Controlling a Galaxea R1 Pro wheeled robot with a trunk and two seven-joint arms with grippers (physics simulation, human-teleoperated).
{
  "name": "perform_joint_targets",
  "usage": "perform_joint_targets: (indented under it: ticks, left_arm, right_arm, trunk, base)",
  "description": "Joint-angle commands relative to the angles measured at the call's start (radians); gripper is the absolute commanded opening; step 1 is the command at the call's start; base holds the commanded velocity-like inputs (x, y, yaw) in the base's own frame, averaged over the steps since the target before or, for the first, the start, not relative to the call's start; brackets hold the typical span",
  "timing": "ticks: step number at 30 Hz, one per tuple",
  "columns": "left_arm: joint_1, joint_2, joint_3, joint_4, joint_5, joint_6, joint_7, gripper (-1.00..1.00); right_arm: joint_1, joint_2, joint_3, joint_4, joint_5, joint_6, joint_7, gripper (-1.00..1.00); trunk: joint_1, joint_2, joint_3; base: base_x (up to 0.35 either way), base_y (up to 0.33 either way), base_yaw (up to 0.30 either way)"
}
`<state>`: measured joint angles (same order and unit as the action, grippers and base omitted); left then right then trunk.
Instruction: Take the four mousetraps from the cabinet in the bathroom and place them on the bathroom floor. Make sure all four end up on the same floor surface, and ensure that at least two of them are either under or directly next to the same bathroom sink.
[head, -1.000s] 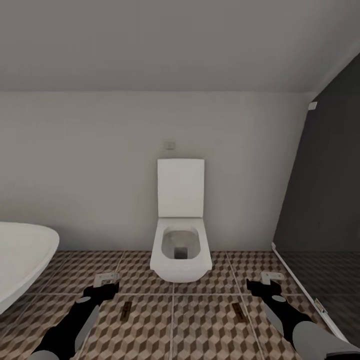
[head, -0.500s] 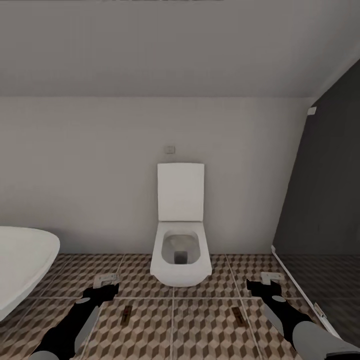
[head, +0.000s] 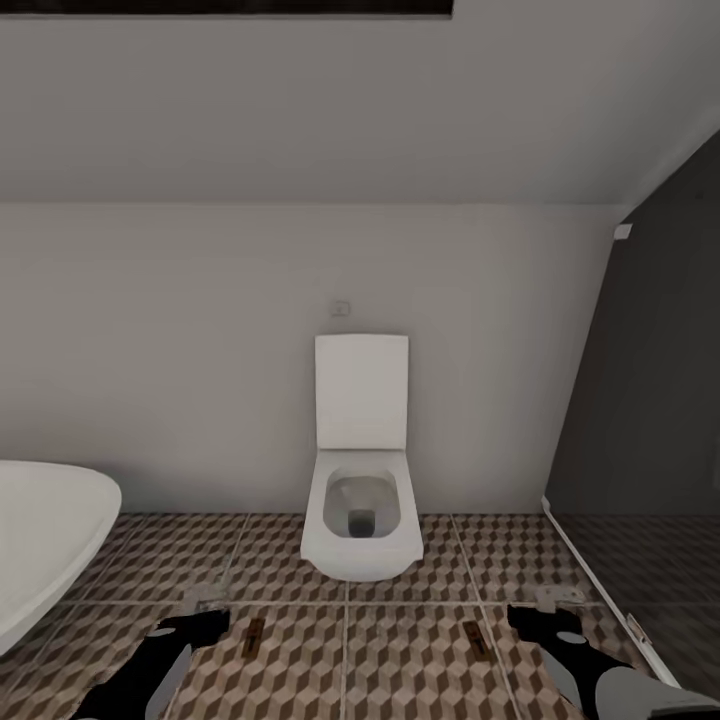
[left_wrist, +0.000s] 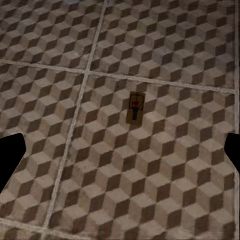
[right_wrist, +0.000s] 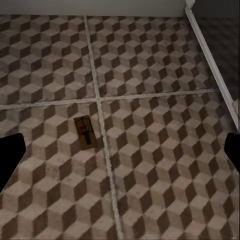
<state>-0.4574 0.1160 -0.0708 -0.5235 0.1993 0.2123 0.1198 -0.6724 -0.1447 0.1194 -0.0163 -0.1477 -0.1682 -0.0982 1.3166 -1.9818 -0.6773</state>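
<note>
1. In the head view, two mousetraps lie flat on the bathroom floor, in the lower middle of the frame in front of the toilet. The left mousetrap is near the left gripper, and the right mousetrap is near the right gripper.
2. The left wrist view shows one mousetrap just right of the centre, alone on the tile. The right wrist view shows the other mousetrap left of the centre, just beside a grout line.
3. Both grippers hold nothing. In each wrist view the two dark fingertips stand at the opposite side edges of the frame, so the jaws are wide apart.
4. The cabinet is not in these pictures. The white sink is at the lower left and a dark glass partition at the right.
5. I judge each trap to be very light, stiff and thin: a small wooden slab with metal parts on top. It will probably slide on the smooth tile when pushed.
6. The best hold is probably across the two long edges of the wood, away from the metal bar, with the fingertips low to the floor.
</note>
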Motion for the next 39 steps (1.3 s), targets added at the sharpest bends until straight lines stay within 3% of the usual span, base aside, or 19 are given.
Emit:
perform_joint_targets:
  ticks: [1, 3, 4, 7, 13, 20, 39]
  left_arm:
    - [0.0, 0.001, -0.008, 0.04, 0.013, 0.001, 0.008, 1.0]
    - [0.001, 0.001, -0.008, 0.127, 0.025, -0.013, 0.007, 1.0]
    - [0.001, 0.002, -0.008, 0.215, 0.045, -0.043, 0.006, 1.0]
    - [0.001, 0.002, -0.008, 0.332, 0.088, -0.114, 0.004, 1.0]
    - [0.003, 0.006, -0.01, 0.471, 0.163, -0.227, 0.001, 1.0]
    - [0.007, 0.013, -0.01, 0.513, 0.192, -0.266, 0.002, 1.0]
    - [0.017, 0.014, -0.01, 0.522, 0.199, -0.272, 0.004, 1.0]
  right_arm:
    - [-0.002, -0.001, 0.009, 0.011, -0.009, -0.005, -0.002, 1.0]
    - [-0.003, -0.004, 0.009, 0.025, -0.006, -0.007, -0.002, 1.0]
    - [-0.001, -0.007, 0.01, 0.033, -0.003, -0.009, -0.002, 1.0]
    - [0.019, -0.011, 0.01, 0.041, -0.002, -0.011, -0.001, 1.0]
    - [0.097, -0.016, 0.011, 0.046, -0.002, -0.012, -0.001, 1.0]
    - [0.175, -0.019, 0.011, 0.048, -0.001, -0.013, 0.0, 1.0]
    - [0.259, -0.02, 0.012, 0.049, 0.0, -0.014, 0.012, 1.0]
  trunk:
    - [-0.004, 0.007, 0.002]
    - [-0.012, 0.021, 0.009]
    - [-0.016, 0.028, 0.012]
    - [-0.027, 0.049, 0.021]
    - [-0.05, 0.091, 0.04]
    - [-0.077, 0.14, 0.062]
    - [-0.15, 0.273, 0.121]
  base:
    - [0.0, 0.0, 0.0]
    - [0.0, 0.0, 0.0]
    - [0.0, 0.0, 0.0]
    - [0.0, 0.0, 0.0]
    - [0.0, 0.0, 0.0]
    - [0.0, 0.0, 0.0]
    - [0.0, 0.0, 0.0]
